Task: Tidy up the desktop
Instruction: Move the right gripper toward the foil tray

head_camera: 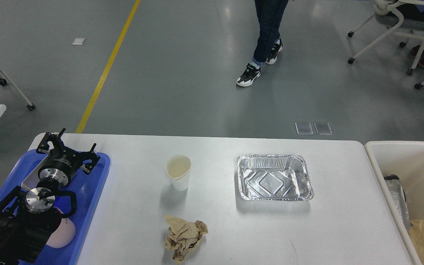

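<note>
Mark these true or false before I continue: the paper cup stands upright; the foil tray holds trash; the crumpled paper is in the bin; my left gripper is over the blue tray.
1. The paper cup stands upright on the desktop. True.
2. The foil tray holds trash. False: it looks empty.
3. The crumpled paper is in the bin. False: it lies on the desktop, nearer than the cup.
4. The left gripper is over the blue tray. True.
</note>
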Controlling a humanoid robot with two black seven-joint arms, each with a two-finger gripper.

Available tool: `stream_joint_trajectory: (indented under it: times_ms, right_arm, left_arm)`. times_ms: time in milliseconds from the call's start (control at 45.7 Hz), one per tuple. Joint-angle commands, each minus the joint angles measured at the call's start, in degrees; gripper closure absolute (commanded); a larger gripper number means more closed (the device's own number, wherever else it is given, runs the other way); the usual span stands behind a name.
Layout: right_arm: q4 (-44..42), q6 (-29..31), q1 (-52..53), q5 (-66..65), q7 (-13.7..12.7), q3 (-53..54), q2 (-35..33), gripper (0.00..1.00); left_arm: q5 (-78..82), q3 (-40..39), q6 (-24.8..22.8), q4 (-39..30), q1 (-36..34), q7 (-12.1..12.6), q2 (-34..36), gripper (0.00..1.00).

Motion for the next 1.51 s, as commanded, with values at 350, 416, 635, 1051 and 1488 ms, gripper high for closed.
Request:
stream_joint_trajectory:
  times_ms: [350, 416, 635, 1051, 1488]
  right_arm:
    - [0.68, -0.25, 1.26, -0.41, 0.26, 0.1, -6.05, 0.0]
    - [0.59, -1.04, 1.08, -0.41, -0.09, 0.01, -5.26, 0.0]
    - [0.07, -2.01, 0.29, -0.49, -3.25, -0.08, -2.8, 0.0]
    - [-6.87, -4.38, 0.99, -15.6, -10.73, -0.08, 22.5, 0.0]
    - [-20.5, -4.03, 3.98, -19.3, -17.06, -1.57, 44.92, 0.0]
  left_arm:
    - [0.49, 0.17, 0.98, 1.0, -1.4, 0.07, 0.11, 0.03]
    - [0.49, 0.17, 0.98, 1.0, -1.66, 0.07, 0.11, 0.03]
    - [0.49, 0.17, 1.86, 1.0, -1.75, 0.07, 0.11, 0.03]
    - [0.57, 0.17, 2.65, 1.0, -0.96, -0.81, -0.5, 0.03]
    - [0.49, -0.01, 2.74, 1.0, -0.17, -0.9, 0.38, 0.03]
